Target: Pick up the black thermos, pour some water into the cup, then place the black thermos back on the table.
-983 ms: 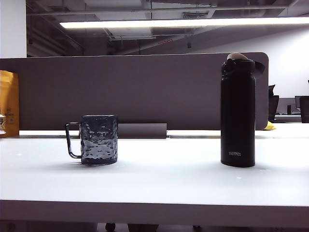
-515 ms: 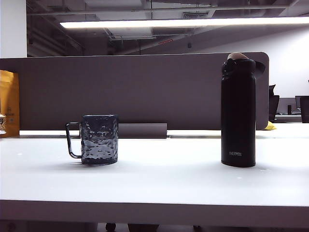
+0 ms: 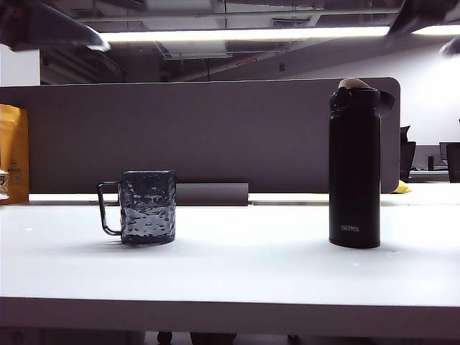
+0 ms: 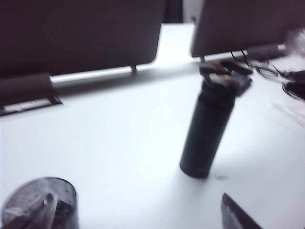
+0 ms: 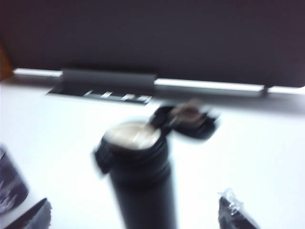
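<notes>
A wide white table [image 3: 237, 266] fills the exterior view, with a grey partition panel [image 3: 215, 136] along its back edge. The cup [image 3: 147, 207], a dark dimpled glass mug with its thin handle pointing left, stands on the left half. The black thermos [image 3: 354, 167] stands upright on the right half, well apart from the cup, white lettering near its base. A yellow bag [image 3: 13, 152] sits at the far left edge. From this view only blurred dark parts of the two arms show, in the top corners, high above the table; fingers of both grippers can be made out there. The left wrist view looks down from above: the thermos [image 4: 208, 132] stands with its flip lid swung open, the cup's rim [image 4: 40, 205] sits in the near corner, and both fingers of the left gripper jut into the edge of the picture. The right wrist view, heavily blurred, looks down onto the thermos's open mouth [image 5: 136, 167] from close above, with the right gripper [image 5: 138, 217] showing a finger on either side of it, spread wide and touching nothing. Both grippers stand spread wide and hold nothing.
</notes>
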`<action>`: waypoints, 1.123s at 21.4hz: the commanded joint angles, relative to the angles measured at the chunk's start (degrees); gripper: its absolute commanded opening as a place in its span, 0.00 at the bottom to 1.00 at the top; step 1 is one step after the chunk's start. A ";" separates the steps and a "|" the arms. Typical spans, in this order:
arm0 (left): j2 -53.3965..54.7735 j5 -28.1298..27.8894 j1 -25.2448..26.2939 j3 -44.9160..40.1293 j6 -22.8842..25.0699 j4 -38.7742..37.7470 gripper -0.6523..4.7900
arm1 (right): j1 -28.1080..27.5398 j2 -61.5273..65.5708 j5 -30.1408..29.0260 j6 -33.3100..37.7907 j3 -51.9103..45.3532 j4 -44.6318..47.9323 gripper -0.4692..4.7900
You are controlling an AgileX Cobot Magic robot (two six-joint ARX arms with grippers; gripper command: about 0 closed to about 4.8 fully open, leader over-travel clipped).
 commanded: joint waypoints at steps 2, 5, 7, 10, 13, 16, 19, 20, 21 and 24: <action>3.43 -1.31 -0.55 0.20 0.42 1.79 1.00 | 3.34 3.15 3.21 -0.13 -5.62 11.52 1.00; 5.77 -1.53 -0.55 0.20 0.42 3.56 1.00 | 3.72 7.48 3.23 -0.09 -7.69 15.52 1.00; 6.86 -1.49 -0.55 0.20 0.42 4.13 1.00 | 3.72 11.30 3.23 -0.11 -7.96 18.12 1.00; 7.74 -1.49 -0.61 0.20 0.42 4.04 1.00 | 3.65 17.92 3.26 -0.46 -7.96 24.52 1.00; 8.33 -1.62 -0.63 0.20 0.44 4.00 1.00 | 3.67 25.66 3.23 -0.46 -7.82 33.40 1.00; 8.37 -1.66 -0.63 0.20 0.42 4.07 1.00 | 3.65 34.88 3.93 -0.48 -7.76 43.85 1.00; 8.37 -1.62 -0.63 0.20 0.39 4.04 1.00 | 3.65 43.23 6.36 -0.68 -7.76 53.96 1.00; 8.37 -1.64 -0.63 0.20 0.42 4.00 1.00 | 3.65 45.51 6.49 -0.66 -7.74 56.94 1.00; 8.37 -1.64 -0.63 0.20 0.42 3.98 1.00 | 3.65 47.67 6.49 -0.66 -7.61 59.76 1.00; 8.37 -1.64 -0.63 0.20 0.42 3.93 1.00 | 3.65 53.20 6.49 -0.66 -6.12 65.29 1.00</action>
